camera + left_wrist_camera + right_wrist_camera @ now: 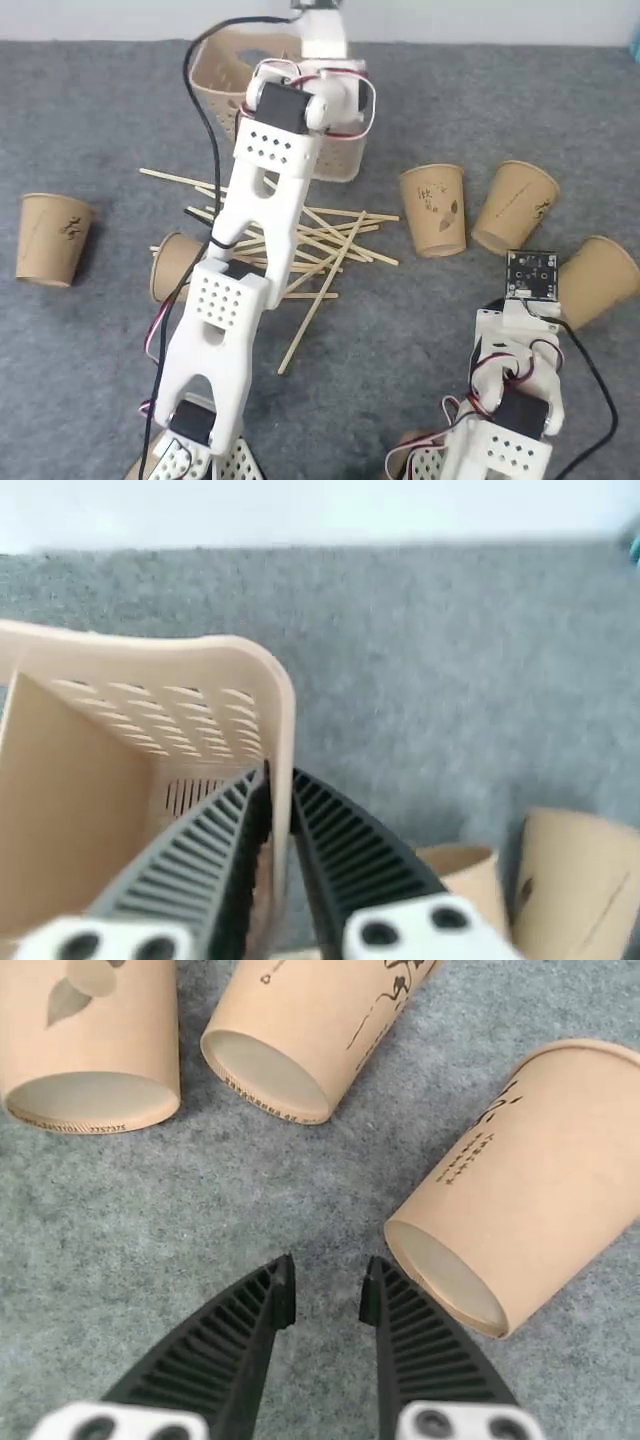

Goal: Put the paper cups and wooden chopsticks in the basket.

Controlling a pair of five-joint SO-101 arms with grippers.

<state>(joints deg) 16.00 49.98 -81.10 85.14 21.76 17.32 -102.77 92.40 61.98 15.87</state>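
Observation:
The beige perforated basket (215,100) stands at the table's far side. My left arm (260,230) stretches across the pile of wooden chopsticks (330,235) to it. My left gripper (279,772) hangs over the basket (200,710) rim, its fingers closed on it. Paper cups lie on their sides: one far left (55,240), one (175,265) partly under the left arm, three at the right (433,208) (514,206) (597,278). My right gripper (328,1280) is open just short of the right cups (520,1180) (320,1030) (90,1030), touching none.
Grey carpet (430,330) covers the table. The right arm (515,390) sits at the near right edge. Black cable (200,110) runs along the left arm past the basket. Two cups (580,880) (460,875) lie on the carpet beside the basket.

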